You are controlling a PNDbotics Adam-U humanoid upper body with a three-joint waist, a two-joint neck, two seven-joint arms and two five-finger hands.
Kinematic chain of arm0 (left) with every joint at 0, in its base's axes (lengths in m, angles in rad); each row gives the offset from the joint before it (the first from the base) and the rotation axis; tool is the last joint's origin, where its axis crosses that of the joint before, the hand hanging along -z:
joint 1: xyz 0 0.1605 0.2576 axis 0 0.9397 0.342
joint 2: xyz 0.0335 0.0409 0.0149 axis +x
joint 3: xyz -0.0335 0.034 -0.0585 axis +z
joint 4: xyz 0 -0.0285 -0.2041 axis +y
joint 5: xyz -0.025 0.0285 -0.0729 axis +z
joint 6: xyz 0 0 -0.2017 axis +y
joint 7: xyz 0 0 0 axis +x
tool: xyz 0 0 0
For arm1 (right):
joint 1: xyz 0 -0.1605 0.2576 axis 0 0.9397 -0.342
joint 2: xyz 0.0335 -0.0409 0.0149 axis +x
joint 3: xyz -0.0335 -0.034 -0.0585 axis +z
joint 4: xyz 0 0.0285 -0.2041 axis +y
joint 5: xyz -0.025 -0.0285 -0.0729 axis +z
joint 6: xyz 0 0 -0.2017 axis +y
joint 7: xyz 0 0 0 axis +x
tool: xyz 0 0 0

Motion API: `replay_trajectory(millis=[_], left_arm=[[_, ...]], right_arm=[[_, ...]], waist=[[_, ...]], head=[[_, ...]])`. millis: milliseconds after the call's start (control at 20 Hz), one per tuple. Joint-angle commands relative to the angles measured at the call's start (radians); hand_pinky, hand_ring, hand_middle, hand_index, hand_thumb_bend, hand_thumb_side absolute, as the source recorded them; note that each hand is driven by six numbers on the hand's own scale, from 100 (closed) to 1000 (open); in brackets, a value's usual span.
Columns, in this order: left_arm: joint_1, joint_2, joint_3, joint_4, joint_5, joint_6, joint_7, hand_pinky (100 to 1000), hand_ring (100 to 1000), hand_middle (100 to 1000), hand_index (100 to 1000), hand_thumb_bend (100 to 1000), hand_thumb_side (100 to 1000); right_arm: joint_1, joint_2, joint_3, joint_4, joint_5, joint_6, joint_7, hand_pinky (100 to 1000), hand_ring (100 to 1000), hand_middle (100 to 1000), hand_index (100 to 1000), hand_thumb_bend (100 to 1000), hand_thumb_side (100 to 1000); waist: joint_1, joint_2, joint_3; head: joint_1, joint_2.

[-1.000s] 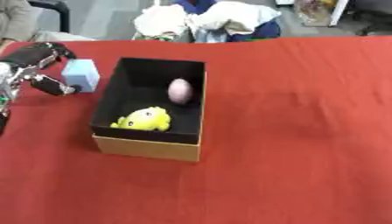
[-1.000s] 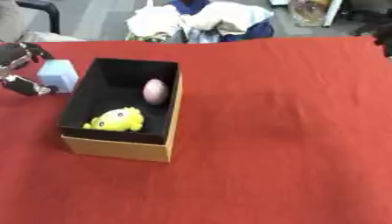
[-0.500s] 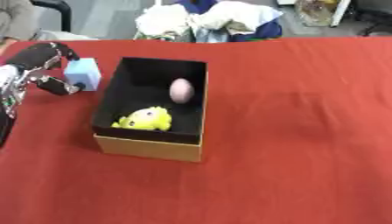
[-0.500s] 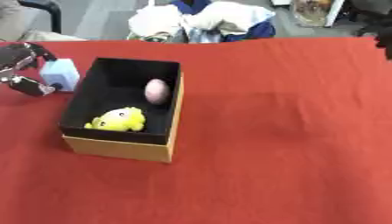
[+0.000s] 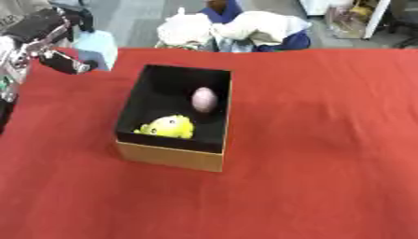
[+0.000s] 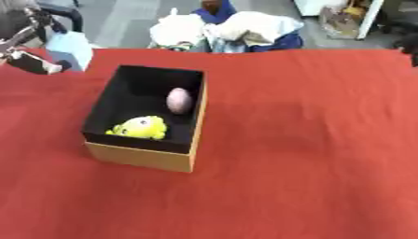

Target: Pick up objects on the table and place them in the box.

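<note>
Left hand, fingers and thumb curled round a pale blue block, holds it near the red table's far left edge, just beside the box containing a yellow toy and pink egg.

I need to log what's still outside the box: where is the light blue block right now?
The light blue block is at the upper left of the left eye view, held in the left hand, left of the box.

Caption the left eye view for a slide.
Left hand holds a pale blue block beside the box containing a yellow toy and pink egg.
</note>
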Motion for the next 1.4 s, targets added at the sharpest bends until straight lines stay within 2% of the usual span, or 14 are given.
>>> replay_trajectory(millis=[50, 400, 800, 900, 950, 1100, 1150, 1200, 1250, 1300, 1350, 1400], left_arm=[[-0.027, 0.039, -0.036, -0.119, 0.069, -0.020, -0.040, 585, 498, 484, 628, 474, 172], [-0.040, -0.015, -0.135, -0.231, 0.151, -0.055, -0.150, 585, 506, 495, 635, 425, 207], [-0.018, -0.088, -0.221, -0.196, 0.178, -0.103, -0.264, 591, 531, 530, 671, 317, 243], [-0.008, -0.102, -0.236, -0.186, 0.184, -0.112, -0.282, 601, 551, 556, 694, 277, 319], [-0.002, -0.108, -0.242, -0.181, 0.192, -0.115, -0.289, 606, 560, 567, 707, 230, 423], [0.011, -0.117, -0.255, -0.169, 0.237, -0.125, -0.313, 613, 567, 578, 715, 164, 523], [0.016, -0.117, -0.259, -0.171, 0.255, -0.129, -0.325, 631, 588, 605, 745, 149, 622], [0.021, -0.115, -0.262, -0.175, 0.271, -0.133, -0.340, 641, 601, 620, 758, 149, 683], [0.026, -0.110, -0.265, -0.183, 0.284, -0.136, -0.357, 659, 621, 648, 778, 170, 786], [0.031, -0.106, -0.265, -0.192, 0.295, -0.137, -0.374, 662, 625, 654, 782, 175, 807], [0.037, -0.099, -0.267, -0.201, 0.300, -0.139, -0.396, 705, 678, 719, 814, 229, 991], [0.044, -0.092, -0.266, -0.210, 0.304, -0.141, -0.421, 709, 687, 728, 817, 251, 1000]], right_arm=[[-0.014, -0.019, -0.010, -0.013, -0.001, 0.001, 0.003, 772, 737, 710, 804, 100, 785], [-0.012, -0.010, -0.009, -0.013, -0.002, 0.000, 0.007, 772, 738, 711, 802, 100, 781], [-0.010, -0.004, -0.009, -0.010, -0.004, -0.001, 0.011, 771, 738, 709, 797, 100, 783], [-0.009, -0.002, -0.009, -0.010, -0.005, -0.002, 0.012, 771, 738, 709, 796, 100, 784], [-0.010, -0.001, -0.009, -0.010, -0.005, -0.002, 0.013, 771, 737, 708, 795, 100, 785], [-0.009, 0.000, -0.009, -0.008, -0.006, -0.003, 0.014, 771, 737, 708, 794, 100, 784], [-0.009, 0.000, -0.010, -0.008, -0.006, -0.003, 0.014, 771, 737, 708, 794, 100, 784], [-0.009, 0.000, -0.010, -0.008, -0.006, -0.003, 0.015, 771, 738, 708, 793, 100, 785], [-0.008, 0.000, -0.010, -0.008, -0.006, -0.004, 0.015, 771, 738, 708, 793, 100, 785], [-0.008, 0.000, -0.010, -0.007, -0.006, -0.004, 0.015, 771, 738, 707, 793, 100, 785], [-0.007, 0.000, -0.010, -0.007, -0.006, -0.004, 0.015, 771, 739, 708, 792, 100, 785], [-0.006, 0.000, -0.010, -0.006, -0.006, -0.004, 0.015, 771, 739, 708, 792, 100, 785]], waist=[[-0.001, -0.025, 0.001], [-0.008, -0.036, 0.001], [-0.015, -0.038, -0.001], [-0.016, -0.037, 0.000], [-0.017, -0.036, 0.000], [-0.018, -0.036, 0.002], [-0.019, -0.036, 0.003], [-0.020, -0.036, 0.004], [-0.020, -0.036, 0.005], [-0.021, -0.036, 0.005], [-0.021, -0.037, 0.006], [-0.022, -0.037, 0.007]], head=[[0.000, 0.006], [0.004, 0.006], [0.011, 0.004], [0.011, 0.004], [0.010, 0.004], [0.012, 0.005], [0.011, 0.004], [0.010, 0.004], [0.010, 0.005], [0.010, 0.006], [0.010, 0.006], [0.010, 0.006]])
